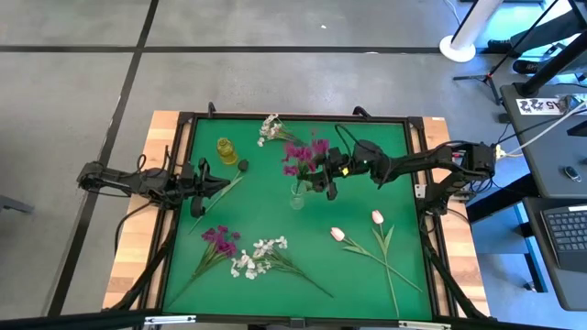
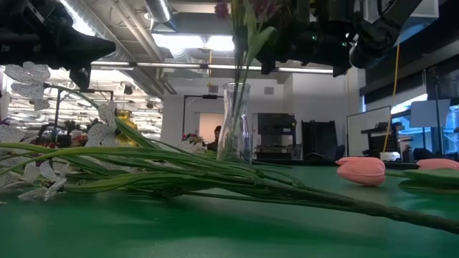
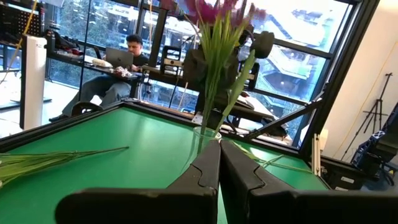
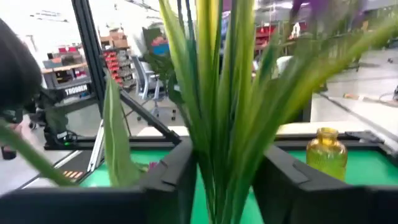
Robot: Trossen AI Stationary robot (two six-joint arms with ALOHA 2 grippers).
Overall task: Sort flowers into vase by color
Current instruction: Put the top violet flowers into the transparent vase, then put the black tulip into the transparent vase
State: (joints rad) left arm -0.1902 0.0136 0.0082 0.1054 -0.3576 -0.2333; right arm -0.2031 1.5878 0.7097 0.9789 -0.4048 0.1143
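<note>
Closed left gripper (image 3: 219, 171) facing glass vase (image 3: 204, 144) holding magenta flowers (image 3: 214, 12); person (image 3: 121, 62) sitting beyond table (image 3: 143, 134).
</note>
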